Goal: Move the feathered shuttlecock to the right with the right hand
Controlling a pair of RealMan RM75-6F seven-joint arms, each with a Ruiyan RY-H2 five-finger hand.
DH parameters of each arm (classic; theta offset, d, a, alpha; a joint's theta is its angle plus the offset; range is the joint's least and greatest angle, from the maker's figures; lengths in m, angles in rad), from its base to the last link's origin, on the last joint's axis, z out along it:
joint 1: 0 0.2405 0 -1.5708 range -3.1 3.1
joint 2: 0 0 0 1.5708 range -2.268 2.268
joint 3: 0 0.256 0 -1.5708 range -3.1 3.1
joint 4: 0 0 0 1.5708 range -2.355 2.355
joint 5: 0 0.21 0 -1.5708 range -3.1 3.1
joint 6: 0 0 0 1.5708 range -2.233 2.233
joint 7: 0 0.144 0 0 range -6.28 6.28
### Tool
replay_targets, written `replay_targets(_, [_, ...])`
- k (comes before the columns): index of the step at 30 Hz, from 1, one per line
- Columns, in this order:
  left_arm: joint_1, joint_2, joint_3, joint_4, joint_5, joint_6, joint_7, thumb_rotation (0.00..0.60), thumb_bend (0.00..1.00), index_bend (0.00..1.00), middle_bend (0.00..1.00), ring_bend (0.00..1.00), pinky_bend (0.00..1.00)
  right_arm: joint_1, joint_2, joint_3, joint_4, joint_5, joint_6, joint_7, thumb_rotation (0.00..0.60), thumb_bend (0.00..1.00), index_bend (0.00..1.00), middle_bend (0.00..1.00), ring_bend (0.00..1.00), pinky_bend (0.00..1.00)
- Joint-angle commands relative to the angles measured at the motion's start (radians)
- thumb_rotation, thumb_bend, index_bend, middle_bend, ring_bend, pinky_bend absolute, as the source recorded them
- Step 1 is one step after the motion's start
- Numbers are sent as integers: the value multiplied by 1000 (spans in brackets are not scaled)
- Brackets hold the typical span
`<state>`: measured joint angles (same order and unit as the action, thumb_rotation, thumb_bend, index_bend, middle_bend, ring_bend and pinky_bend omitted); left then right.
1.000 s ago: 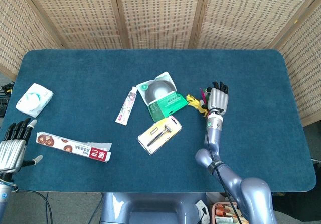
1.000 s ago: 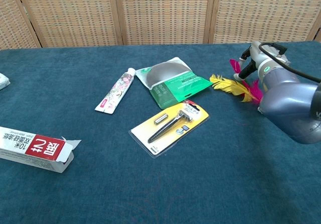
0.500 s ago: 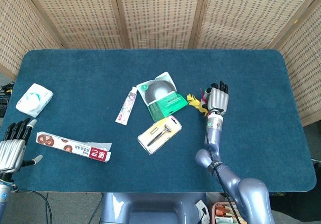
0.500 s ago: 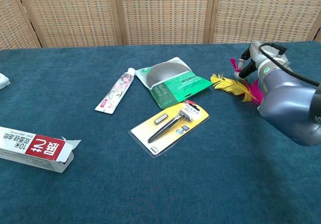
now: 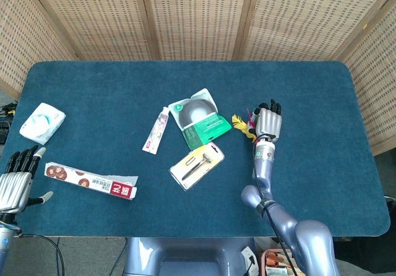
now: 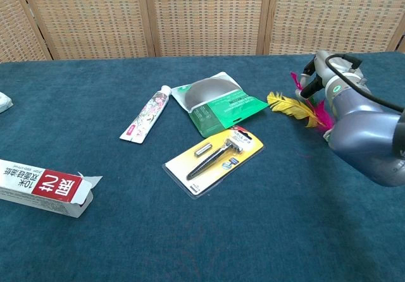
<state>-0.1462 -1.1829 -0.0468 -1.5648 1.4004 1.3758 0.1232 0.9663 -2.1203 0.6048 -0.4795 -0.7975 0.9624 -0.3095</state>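
Silver left hand [image 5: 17, 180] is hanging off the table's near-left edge, fingers apart, holding nothing. White tissue pack [image 5: 42, 122] is lying far left on the blue cloth-covered table [image 5: 93, 90], w/ a long red-and-white carton [image 5: 91, 180] sitting nearer the front. Mid-table: a pink floral tube [image 6: 147, 121], a green-and-grey pouch [image 6: 215, 102] & a yellow-carded razor pack [image 6: 214, 158] are lying close together. Just right of the pouch, the yellow-and-magenta feathered shuttlecock [image 6: 297, 107] is resting on the cloth. Silver right hand [image 5: 268, 122] is hovering over its right part, fingers partly curled; whether it's actually gripping the feathers can't be told
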Motion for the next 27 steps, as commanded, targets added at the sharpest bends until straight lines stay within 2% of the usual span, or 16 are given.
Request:
replay_targets(1, [0, 1, 0, 0, 0, 0, -1, 600, 0, 0, 0, 0, 0, -3, 0, 0, -6, 0, 1, -6, 600, 408, 646, 248, 0, 0])
replay_targets(16, [0, 2, 2, -3, 7, 4, -2, 600, 0, 0, 0, 0, 0, -14, 30, 3, -71, -14, 43, -23, 600, 519, 646, 248, 0, 0])
replay_targets(27, [2, 4, 6, -10, 17, 10, -3, 600, 0, 0, 0, 0, 0, -51, 119, 16, -277, -45, 165, -31, 600, 522, 646, 248, 0, 0])
